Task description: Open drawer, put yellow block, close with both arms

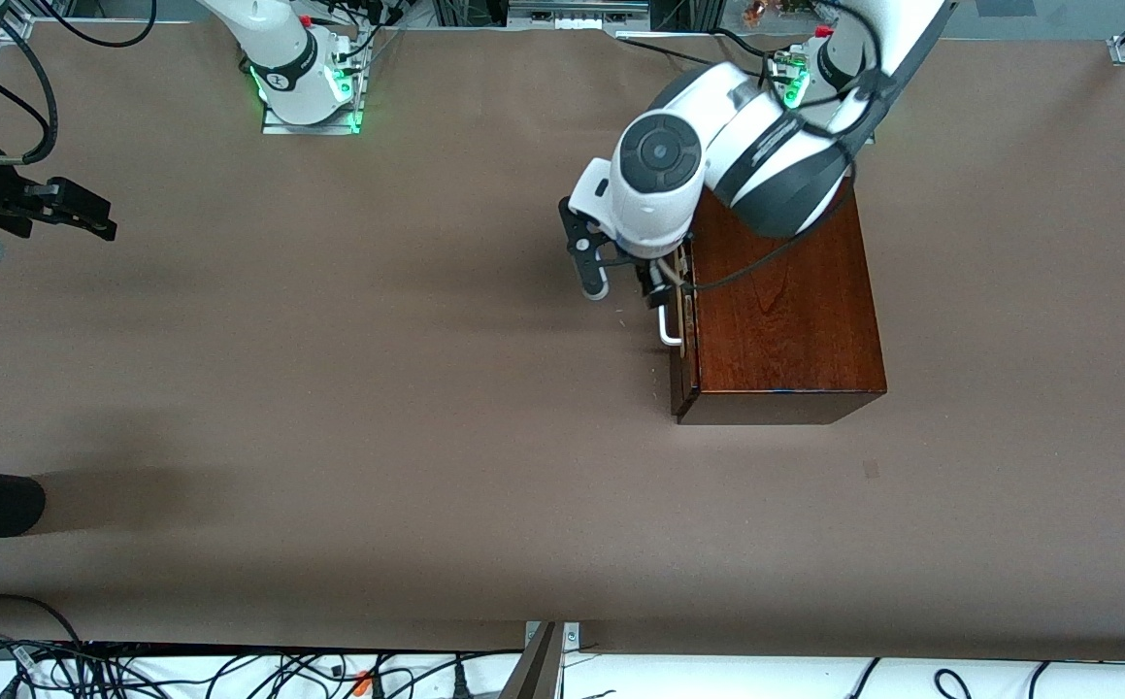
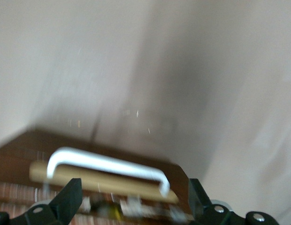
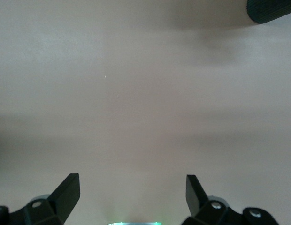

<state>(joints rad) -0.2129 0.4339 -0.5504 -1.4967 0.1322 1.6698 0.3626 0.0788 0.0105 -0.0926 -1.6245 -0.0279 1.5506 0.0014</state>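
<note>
Front view: brown matte worktop [image 1: 378,408] carrying one glossy dark mahogany box [image 1: 780,311] toward the left arm's end; its drawer [image 1: 684,320], pale light-wood tray with dark reddish-brown front, shows only a thin sliver of pale wood, so it is barely open at most; white U-shaped bar handle [image 1: 669,325] faces the middle of the worktop. Left gripper [image 1: 625,277], black, two-fingered, on a white jointed arm, sits at the handle with jaws spread wide, one finger well clear of the drawer front, the other close against the handle; nothing is clamped. Right gripper [image 1: 67,209] waits over bare worktop at the right arm's end. Small bright yellow cube: not seen in this view. Left wrist view: blurred; handle [image 2: 108,166] and a strip of pale tray edge lie between the wide jaws of the left gripper [image 2: 131,199], not pinched. Right wrist view: right gripper [image 3: 131,194], jaws wide and empty, over plain worktop; a dark ribbed object [image 3: 272,9] shows at one corner, its nature unclear. Status, as judged: the job is at its end; the drawer is shut or nearly so, no block is seen on the worktop, and the open left gripper is leaving the handle.
</note>
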